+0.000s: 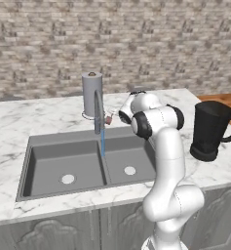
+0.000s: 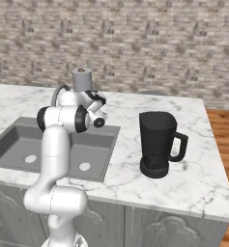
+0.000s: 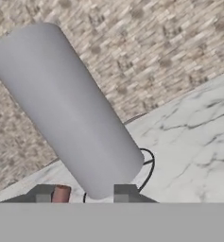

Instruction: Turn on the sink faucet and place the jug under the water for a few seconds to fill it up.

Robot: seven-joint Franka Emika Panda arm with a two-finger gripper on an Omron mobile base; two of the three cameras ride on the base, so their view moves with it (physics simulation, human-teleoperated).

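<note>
Fingertips of gripper (image 3: 83, 194) spread beside faucet's reddish lever (image 3: 61, 194) (water (image 1: 103, 142) running); best back off clear, then cross to jug (image 1: 209, 130), grasp handle squarely.

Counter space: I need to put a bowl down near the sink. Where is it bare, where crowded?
Bare marble lies left of the sink and between the sink and the jug. Crowded: behind the sink, where the faucet, the paper-towel roll and the gripper bunch together.
</note>
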